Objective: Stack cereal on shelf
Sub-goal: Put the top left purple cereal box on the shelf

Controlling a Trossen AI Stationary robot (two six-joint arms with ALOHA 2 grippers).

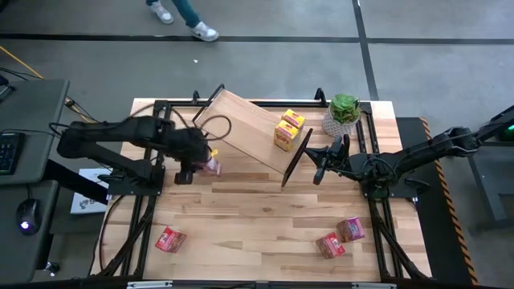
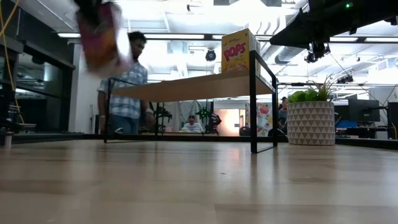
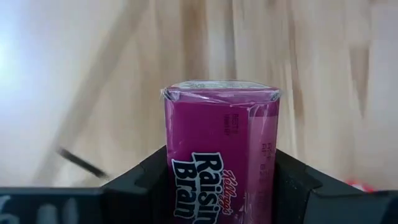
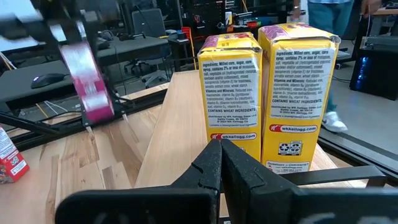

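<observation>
We see L gripper [image 3: 221, 186] w/ jaws clamped on magenta cereal box [image 3: 219, 149], held above worktop [image 1: 257, 217] at shelf's [image 1: 249, 132] 8 o'clock. R gripper [image 4: 221, 155], jaws together, faces two yellow boxes [image 4: 267, 93] on shelf.

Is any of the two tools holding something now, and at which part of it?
The left tool holds a magenta Raisin Bran box by its two side faces, near one end. The right tool is shut and holds nothing.

Potted plant [image 1: 344, 113] at table's [image 1: 257, 225] far edge; person [image 2: 127, 93] behind, possibly standing.
</observation>
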